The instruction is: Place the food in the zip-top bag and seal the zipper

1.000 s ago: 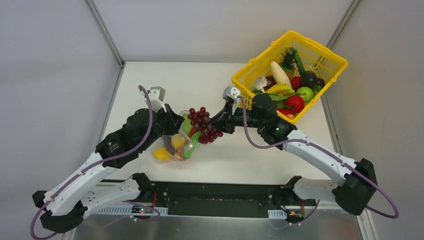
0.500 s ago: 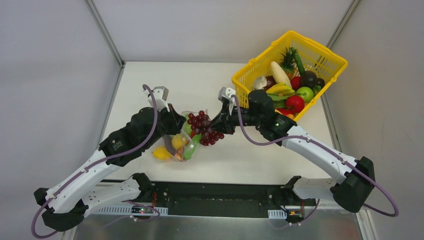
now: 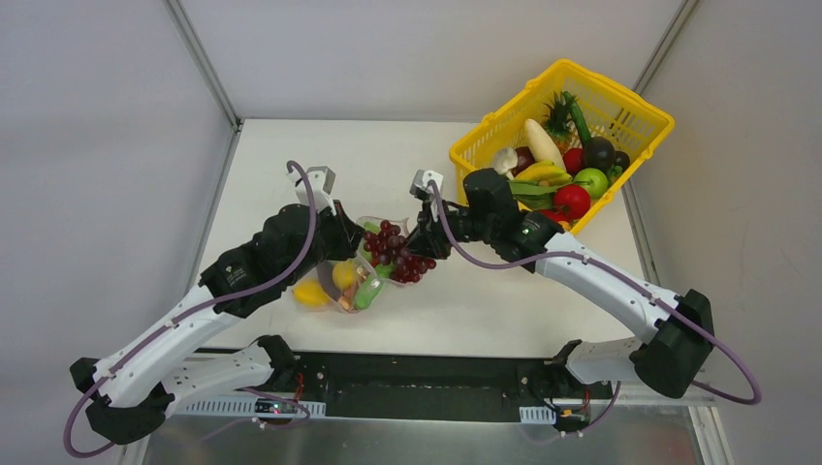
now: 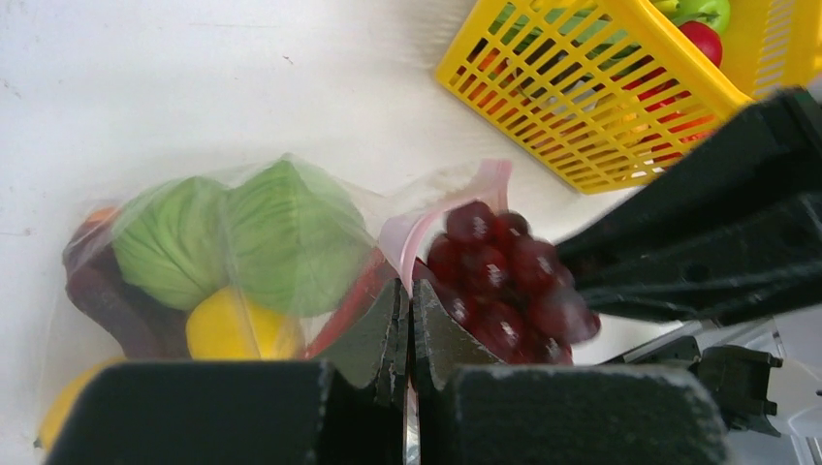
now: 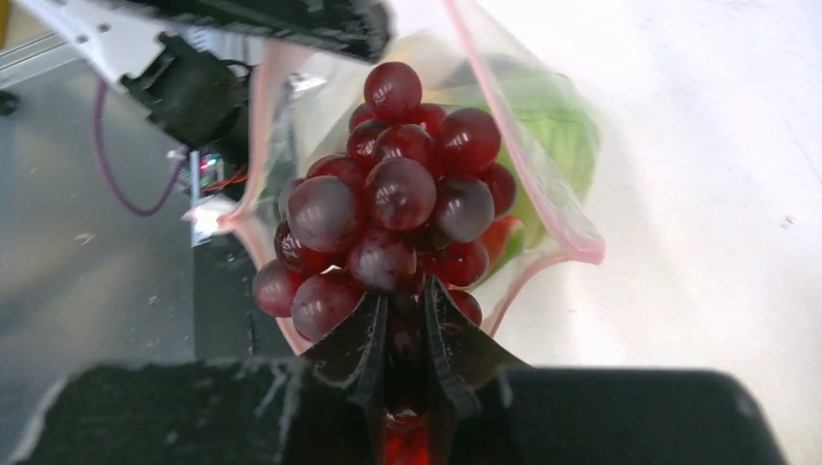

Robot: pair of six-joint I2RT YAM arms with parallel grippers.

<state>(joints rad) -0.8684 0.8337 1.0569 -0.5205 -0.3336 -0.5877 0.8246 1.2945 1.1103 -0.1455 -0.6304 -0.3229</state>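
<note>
The clear zip-top bag (image 3: 351,283) lies on the table and holds a green cabbage (image 4: 242,232), a yellow fruit (image 4: 228,329) and other food. My left gripper (image 4: 407,312) is shut on the bag's pink zipper (image 4: 431,221) strip and holds the mouth up. My right gripper (image 5: 405,302) is shut on the stem end of the purple grape bunch (image 5: 397,194). The bunch hangs at the open mouth between the two pink edges (image 5: 548,199), seen in the top view with the grape bunch (image 3: 393,254) between both grippers.
The yellow lattice basket (image 3: 640,111) stands tilted at the back right, full of other toy fruits and vegetables. A yellow fruit (image 3: 311,294) lies at the bag's left end. Grey walls close in the table on both sides.
My right arm has carried the grape bunch down, closer into the bag's mouth. The left gripper has hardly moved, still pinching the zipper edge.
</note>
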